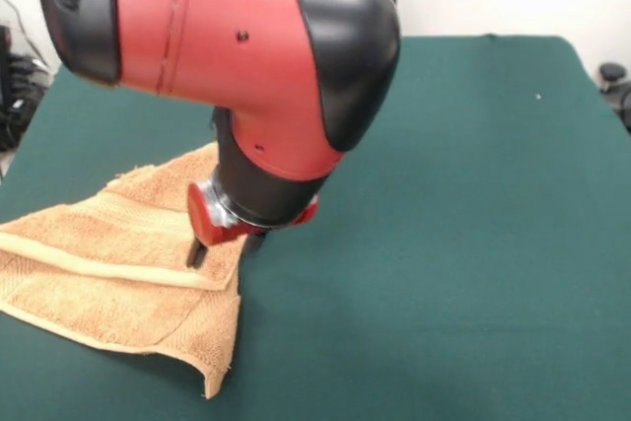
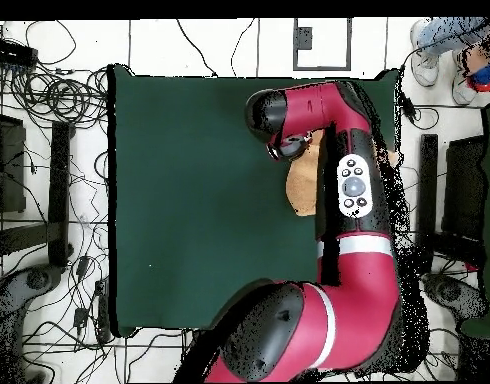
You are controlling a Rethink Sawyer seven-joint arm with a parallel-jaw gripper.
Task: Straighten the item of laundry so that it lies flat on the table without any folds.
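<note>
The item of laundry [image 1: 108, 263], a tan terry towel, lies at the left of the green table [image 1: 444, 244]. It is folded over itself, with an upper layer across a lower one and one corner pointing toward the front edge. My gripper [image 1: 225, 246] is down at the towel's right edge and open. One dark fingertip [image 1: 197, 253] rests on the folded upper layer, and the other stands just off the cloth over the table. In the overhead view the arm hides most of the towel [image 2: 305, 188], and the gripper [image 2: 286, 150] sits at the towel's end.
The red arm [image 1: 227, 36] fills the upper left of the front view. A person's legs and shoes [image 2: 447, 48] show beyond the table's corner in the overhead view. Cables and stands [image 2: 49, 150] lie on the floor around the table [image 2: 189, 200].
</note>
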